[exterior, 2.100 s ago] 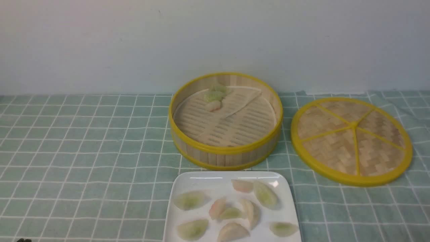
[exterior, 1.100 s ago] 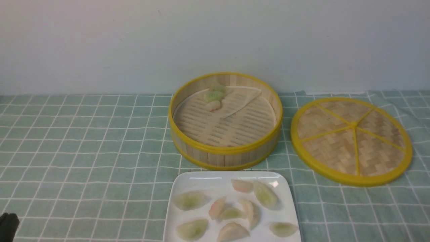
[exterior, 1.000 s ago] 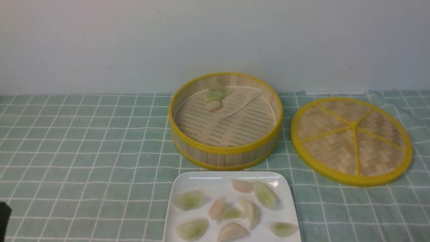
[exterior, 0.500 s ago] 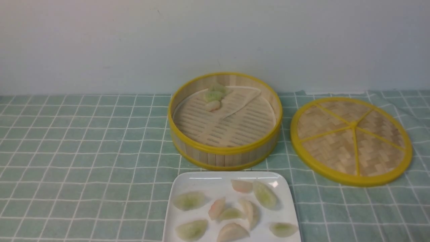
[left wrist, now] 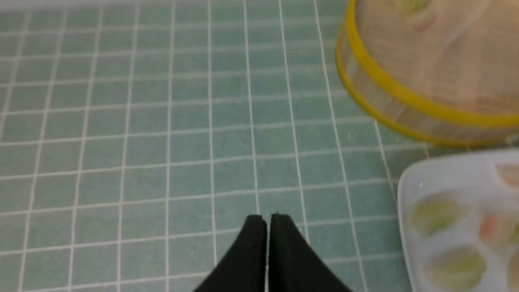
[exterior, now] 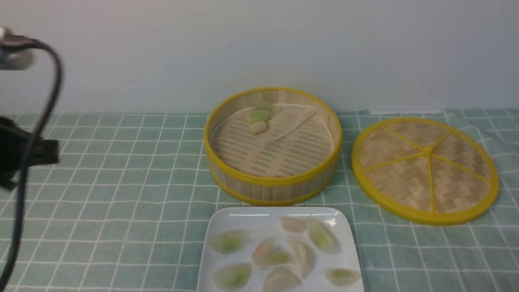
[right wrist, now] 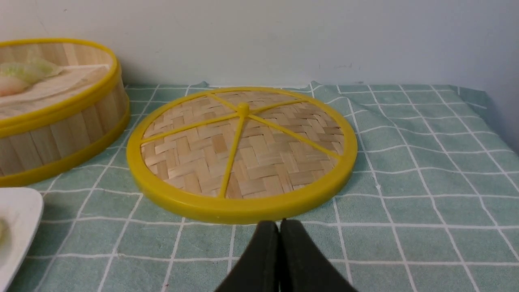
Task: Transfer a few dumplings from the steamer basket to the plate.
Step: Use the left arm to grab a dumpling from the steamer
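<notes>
The steamer basket (exterior: 272, 182) stands at the table's middle back and holds three dumplings (exterior: 258, 117) at its far side: two pale green, one pink. The white plate (exterior: 243, 217) lies in front of it with several green and pink dumplings (exterior: 279, 255). My left gripper (left wrist: 267, 217) is shut and empty above the cloth, left of the plate (left wrist: 409, 182) and the basket (left wrist: 405, 101). My right gripper (right wrist: 279, 222) is shut and empty, above the cloth well before the lid's rim. The right wrist view also shows the basket (right wrist: 61, 134) and a plate corner (right wrist: 20, 211).
The flat woven lid (exterior: 424, 170) with yellow spokes lies right of the basket; it also shows in the right wrist view (right wrist: 243, 150). My left arm (exterior: 20, 154) and its cable (exterior: 48, 101) stand at the left edge. A green checked cloth (exterior: 121, 182) covers the table.
My left arm, only a dark bit at the bottom left corner earlier, has risen into the front view at the left edge. Basket, plate and dumplings have not moved.
</notes>
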Motion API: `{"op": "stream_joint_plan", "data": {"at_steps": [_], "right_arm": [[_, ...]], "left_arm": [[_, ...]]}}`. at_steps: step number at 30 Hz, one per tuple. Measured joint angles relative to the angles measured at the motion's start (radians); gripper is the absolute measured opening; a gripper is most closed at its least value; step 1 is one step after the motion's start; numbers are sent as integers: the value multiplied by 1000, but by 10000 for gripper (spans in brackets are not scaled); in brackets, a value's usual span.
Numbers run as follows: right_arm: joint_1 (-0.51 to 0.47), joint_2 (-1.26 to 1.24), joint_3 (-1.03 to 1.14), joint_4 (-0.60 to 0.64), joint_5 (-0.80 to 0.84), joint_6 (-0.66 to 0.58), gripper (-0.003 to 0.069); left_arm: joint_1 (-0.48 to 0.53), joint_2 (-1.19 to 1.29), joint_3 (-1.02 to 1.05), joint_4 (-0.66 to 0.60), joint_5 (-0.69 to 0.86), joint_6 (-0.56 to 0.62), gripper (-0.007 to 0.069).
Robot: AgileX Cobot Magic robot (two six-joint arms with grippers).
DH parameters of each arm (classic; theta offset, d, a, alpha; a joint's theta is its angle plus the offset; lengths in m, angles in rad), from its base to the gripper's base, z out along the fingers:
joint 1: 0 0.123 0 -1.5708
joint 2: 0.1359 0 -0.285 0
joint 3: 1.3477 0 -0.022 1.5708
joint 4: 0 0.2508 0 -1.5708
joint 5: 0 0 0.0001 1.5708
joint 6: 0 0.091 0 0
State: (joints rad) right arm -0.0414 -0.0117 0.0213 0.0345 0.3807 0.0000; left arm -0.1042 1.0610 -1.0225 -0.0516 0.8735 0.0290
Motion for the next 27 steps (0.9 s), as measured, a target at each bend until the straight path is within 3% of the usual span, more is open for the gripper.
{"op": "stream_joint_plan", "data": {"at_steps": [9,14,22,27], "right_arm": [[0,0,0,0,0,0,-14],[0,0,0,1,0,0,-14],[0,0,0,1,0,0,-14],[0,0,0,0,0,0,-14]], "left_arm": [[-8,507,-455,-278,155,409,-6],[-18,736,-677,-388,231,580,-6],[-92,980,-894,-397,231,693,-6],[-155,1119,-967,-400,96,713,24]]}}
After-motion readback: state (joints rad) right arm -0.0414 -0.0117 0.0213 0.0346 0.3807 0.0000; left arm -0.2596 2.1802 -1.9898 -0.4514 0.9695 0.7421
